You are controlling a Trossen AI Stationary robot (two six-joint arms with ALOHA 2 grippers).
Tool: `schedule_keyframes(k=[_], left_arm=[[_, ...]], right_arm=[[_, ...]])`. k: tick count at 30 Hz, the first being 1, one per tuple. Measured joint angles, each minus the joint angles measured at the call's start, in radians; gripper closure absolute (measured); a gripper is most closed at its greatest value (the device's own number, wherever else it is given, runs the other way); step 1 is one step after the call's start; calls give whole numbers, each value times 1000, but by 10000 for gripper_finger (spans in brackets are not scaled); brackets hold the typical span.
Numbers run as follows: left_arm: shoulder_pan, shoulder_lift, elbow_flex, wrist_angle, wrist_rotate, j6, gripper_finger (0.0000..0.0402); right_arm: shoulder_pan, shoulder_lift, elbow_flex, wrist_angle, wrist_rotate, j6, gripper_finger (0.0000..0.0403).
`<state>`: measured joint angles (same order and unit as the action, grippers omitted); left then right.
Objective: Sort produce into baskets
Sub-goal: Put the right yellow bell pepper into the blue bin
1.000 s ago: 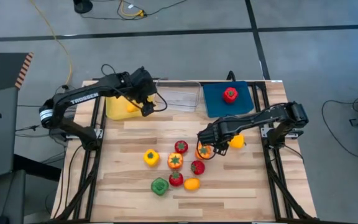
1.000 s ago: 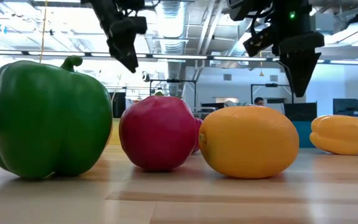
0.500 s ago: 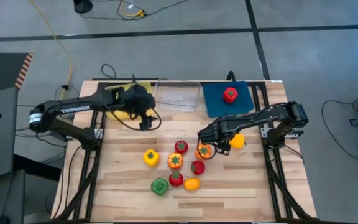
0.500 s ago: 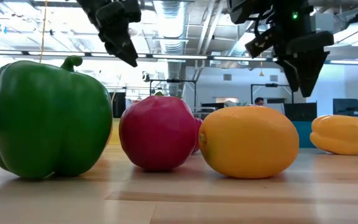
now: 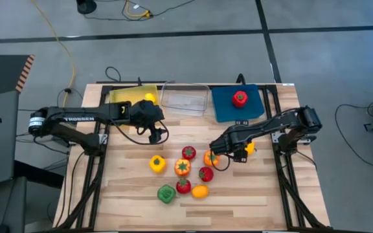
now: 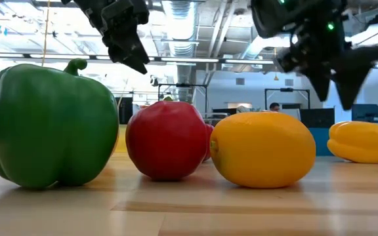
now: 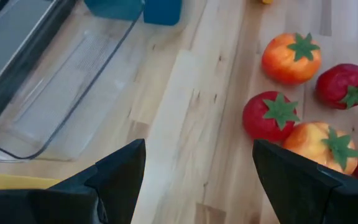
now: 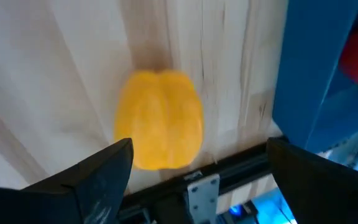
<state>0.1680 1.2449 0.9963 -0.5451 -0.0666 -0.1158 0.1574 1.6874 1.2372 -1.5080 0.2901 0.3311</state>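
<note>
We are holding our right gripper [image 8: 194, 171] open over a smooth, lobed yellow pepper [image 8: 160, 119] lying beside the blue basket [image 8: 312, 81]; our left gripper [image 7: 194, 171] is gaping empty.

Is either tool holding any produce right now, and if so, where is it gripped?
Nothing is held. The left tool is open and empty over bare table. The right tool is open above the yellow pepper, not gripping it.

Overhead looks straight down; low camera sits at tabletop level (both share the green pepper [image 5: 166, 193]).
</note>
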Motion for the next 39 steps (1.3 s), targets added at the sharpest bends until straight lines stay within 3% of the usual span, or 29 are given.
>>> schedule_keyframes(k=[13, 31, 39], left_arm=[[-45, 0, 0, 24, -54, -38, 117], [-47, 0, 0, 22, -54, -39, 117], [-47, 0, 0, 22, -54, -39, 117]], right_arm=[[-51, -1, -67, -12, -106, -76, 8], [-141, -64, -195, 183, -239, -70, 8], [-140, -64, -265, 219, -242, -67, 8]])
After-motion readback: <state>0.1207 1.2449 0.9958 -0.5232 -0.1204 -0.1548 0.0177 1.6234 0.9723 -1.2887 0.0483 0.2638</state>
